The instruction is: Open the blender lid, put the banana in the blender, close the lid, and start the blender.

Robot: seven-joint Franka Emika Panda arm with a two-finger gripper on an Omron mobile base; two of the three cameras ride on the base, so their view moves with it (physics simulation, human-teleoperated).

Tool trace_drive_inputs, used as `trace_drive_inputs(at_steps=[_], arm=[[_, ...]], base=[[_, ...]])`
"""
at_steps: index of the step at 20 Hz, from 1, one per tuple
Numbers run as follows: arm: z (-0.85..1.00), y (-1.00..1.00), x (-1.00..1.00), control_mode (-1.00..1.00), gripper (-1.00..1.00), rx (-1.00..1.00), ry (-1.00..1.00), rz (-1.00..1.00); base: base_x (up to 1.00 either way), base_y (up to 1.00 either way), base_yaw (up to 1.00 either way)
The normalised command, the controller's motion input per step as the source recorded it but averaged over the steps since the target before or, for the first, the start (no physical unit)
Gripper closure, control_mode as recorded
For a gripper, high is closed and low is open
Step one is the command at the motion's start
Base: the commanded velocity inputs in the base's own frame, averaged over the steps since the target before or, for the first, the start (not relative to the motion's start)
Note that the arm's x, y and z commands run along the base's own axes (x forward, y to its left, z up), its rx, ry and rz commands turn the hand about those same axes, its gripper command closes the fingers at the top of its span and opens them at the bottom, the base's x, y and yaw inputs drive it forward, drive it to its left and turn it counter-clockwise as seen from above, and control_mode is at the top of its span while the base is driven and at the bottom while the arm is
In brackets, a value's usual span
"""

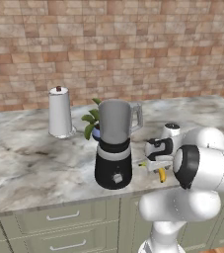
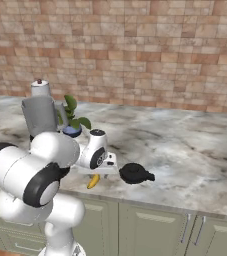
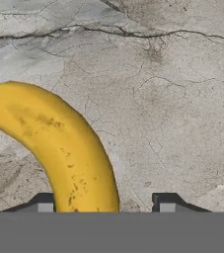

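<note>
Now reaching for the small curved yellow banana (image 3: pixel 59 143) near the marble counter's (image 1: pixel 29 163) front edge, right of the grey translucent blender (image 1: pixel 114 148); black round lid (image 2: pixel 135 173) already off. Gripper (image 3: pixel 103 203) straddling it, grip unclear. Next: clamp, lift, drop into jar.

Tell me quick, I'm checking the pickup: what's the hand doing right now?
Hand: down over the banana on the counter, fingers either side of it; whether it grips yet cannot be told.

Even rendered light, soft shadows, no glare — slightly blurry, perhaps low-resolution
</note>
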Motion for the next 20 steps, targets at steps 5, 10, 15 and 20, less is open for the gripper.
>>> trace_drive_inputs(at_steps=[5,10,15,20], arm=[[0.00,0.00,-0.05,-1.00,1.00,0.00,-0.04,0.00],[0.54,-0.02,-0.11,-1.00,1.00,0.00,-0.10,0.00],[1.00,-0.01,-0.35,-1.00,1.00,0.00,-0.20,0.01],[1.00,0.00,-0.36,-1.00,1.00,0.00,-0.22,0.01]], base=[[0.00,0.00,0.00],[0.00,0.00,0.00],[0.00,0.00,0.00],[0.00,0.00,0.00]])
